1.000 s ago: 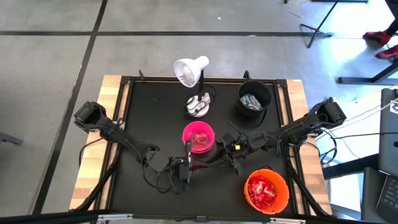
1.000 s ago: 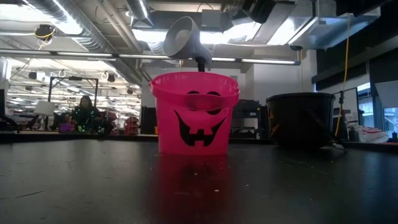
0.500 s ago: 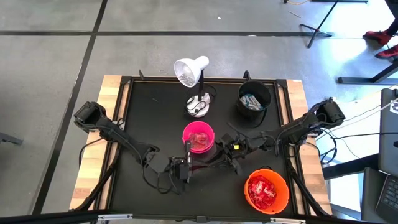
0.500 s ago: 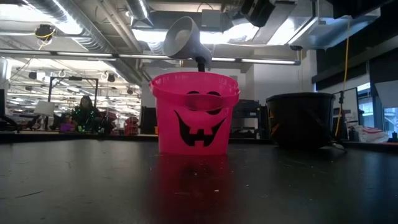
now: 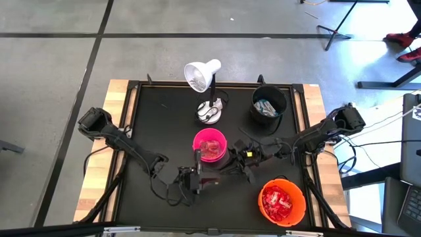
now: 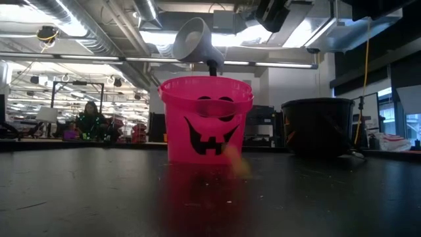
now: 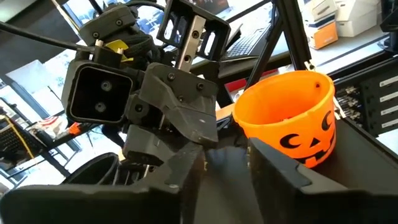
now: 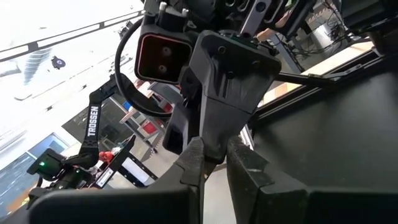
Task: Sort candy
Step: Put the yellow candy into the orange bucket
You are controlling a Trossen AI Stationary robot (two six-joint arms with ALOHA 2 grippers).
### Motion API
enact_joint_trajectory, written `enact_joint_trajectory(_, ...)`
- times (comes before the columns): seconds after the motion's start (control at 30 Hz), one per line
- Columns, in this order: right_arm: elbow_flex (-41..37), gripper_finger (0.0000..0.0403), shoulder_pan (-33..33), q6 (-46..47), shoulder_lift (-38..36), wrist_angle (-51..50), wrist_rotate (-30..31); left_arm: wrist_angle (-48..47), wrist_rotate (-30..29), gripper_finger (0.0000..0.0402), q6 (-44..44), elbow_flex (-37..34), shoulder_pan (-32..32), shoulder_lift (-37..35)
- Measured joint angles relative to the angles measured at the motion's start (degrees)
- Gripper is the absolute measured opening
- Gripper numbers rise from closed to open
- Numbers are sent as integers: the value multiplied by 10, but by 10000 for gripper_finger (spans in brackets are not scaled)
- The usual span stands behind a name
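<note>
Pink bucket (image 5: 210, 145) and lamp (image 5: 202, 74) behind facing grippers; left gripper (image 7: 225, 163) fingers apart, right gripper (image 8: 213, 163) fingers nearly together; "TROSSEN" readable on arm.

My two grippers face each other closely beside the pink bucket (image 5: 210, 145); the table's left half (image 5: 154, 125) is free.

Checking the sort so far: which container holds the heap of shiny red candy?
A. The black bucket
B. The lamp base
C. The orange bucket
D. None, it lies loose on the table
C: from above, the orange bucket at the table's front right is filled with red candy, while the black bucket holds pale pieces.
</note>
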Motion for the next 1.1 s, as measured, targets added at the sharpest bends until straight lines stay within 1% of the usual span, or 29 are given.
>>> enact_joint_trajectory(0.1, 0, 41, 0, 0, 0, 0, 3, 0, -18, 130, 2, 0, -3, 0)
enact_joint_trajectory(0.27, 0, 42, -1, 3, 0, 0, -6, 0, -43, 132, 17, 0, -15, 1)
enact_joint_trajectory(0.43, 3, 42, -2, -1, 1, -17, -22, -4, -91, 134, 31, 0, -37, -3)
enact_joint_trajectory(0.47, 2, 42, -1, -8, 1, -35, -44, -5, -123, 135, 37, 0, -44, -7)
enact_joint_trajectory(0.53, -1, 42, 3, -26, 4, -67, -59, -7, -180, 136, 37, 2, -59, -29)
enact_joint_trajectory(0.57, -1, 42, 5, -36, 5, -88, -60, -19, -216, 136, 36, 3, -69, -41)
enact_joint_trajectory(0.63, 1, 43, 2, -58, 3, -114, -37, -76, -280, 136, 12, 3, -89, -56)
enact_joint_trajectory(0.7, 13, 43, -1, -75, 2, -159, -5, -170, -318, 136, -45, 1, -111, -72)
enact_joint_trajectory(0.73, 20, 43, -1, -86, 2, -189, 4, -222, -321, 136, -90, 0, -118, -83)
enact_joint_trajectory(0.8, 43, 43, 2, -109, 3, -247, 16, -333, -324, 136, -217, 2, -128, -106)
enact_joint_trajectory(0.83, 56, 44, 3, -122, 3, -271, 17, -403, -323, 136, -296, 3, -132, -112)
enact_joint_trajectory(0.87, 70, 44, 4, -132, 3, -293, 18, -477, -316, 136, -380, 3, -132, -113)
enact_joint_trajectory(0.93, 98, 44, 2, -153, 3, -329, 24, -619, -278, 136, -538, 0, -126, -105)
enact_joint_trajectory(0.97, 111, 44, 1, -164, 2, -348, 28, -673, -258, 136, -610, -3, -121, -99)
enact_joint_trajectory(1.03, 133, 44, 1, -181, 2, -380, 35, -724, -219, 136, -702, -13, -108, -85)
enact_joint_trajectory(1.1, 150, 44, 2, -197, 2, -411, 42, -732, -180, 135, -735, -32, -98, -67)
